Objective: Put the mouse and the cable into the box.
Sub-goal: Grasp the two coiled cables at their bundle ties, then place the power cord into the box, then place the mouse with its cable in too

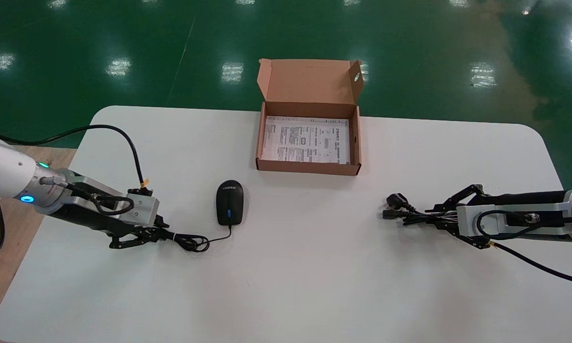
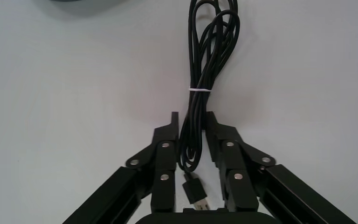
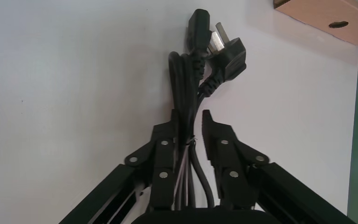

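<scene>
White surface [image 1: 314,276] carries it all: cardboard box [image 1: 309,167] open at the far edge (ready for loading). Right jaws, narrowly parted, straddle the bundled cable [image 1: 401,210] near the right edge; left jaws likewise straddle the cord [image 1: 190,242] of the mouse [image 1: 229,202] toward the left edge, seemingly lining up lifts.

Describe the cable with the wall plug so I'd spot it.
On the white table, look right of the open brown cardboard box, where the right pincer reaches in. The thick black bundled power cable runs out from that pincer; unlike the thin black mouse cord on the left, it ends in a chunky pronged wall plug.
</scene>
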### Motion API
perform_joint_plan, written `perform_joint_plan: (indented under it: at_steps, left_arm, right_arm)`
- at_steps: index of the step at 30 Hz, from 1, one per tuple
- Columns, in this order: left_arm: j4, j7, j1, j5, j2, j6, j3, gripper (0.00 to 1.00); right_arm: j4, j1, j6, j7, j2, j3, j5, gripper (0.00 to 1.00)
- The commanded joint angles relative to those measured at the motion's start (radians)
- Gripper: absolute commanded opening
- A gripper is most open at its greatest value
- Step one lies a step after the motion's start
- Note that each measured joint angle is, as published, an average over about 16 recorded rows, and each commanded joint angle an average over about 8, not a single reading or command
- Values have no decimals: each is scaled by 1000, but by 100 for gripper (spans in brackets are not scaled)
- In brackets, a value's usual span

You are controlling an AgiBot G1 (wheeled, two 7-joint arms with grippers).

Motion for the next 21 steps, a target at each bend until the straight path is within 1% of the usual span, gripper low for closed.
perform_joint_plan:
  at_steps: [1, 6, 11, 14, 17, 19, 21]
  left_arm:
    - [0, 0, 0, 0, 0, 0, 0, 0]
    - [0, -1, 0, -1, 0, 1, -1, 0]
    - [-9, 1, -22, -34, -2, 31, -22, 0]
    - [-22, 6, -65, -64, -25, 53, -44, 0]
    - [-35, 9, -131, -87, -73, 54, -65, 0]
    - [-42, 7, -179, -107, -109, 40, -84, 0]
    - [-47, 3, -224, -138, -139, 17, -110, 0]
  right_arm:
    - [0, 0, 0, 0, 0, 0, 0, 0]
    - [1, 0, -3, 0, 1, 1, 1, 0]
    - [9, 13, -32, 12, 7, 8, 14, 0]
    - [28, 38, -58, 30, 11, 19, 30, 0]
    - [58, 74, -66, 54, 6, 33, 50, 0]
    - [84, 100, -55, 70, -6, 43, 62, 0]
    - [110, 120, -29, 83, -26, 52, 72, 0]
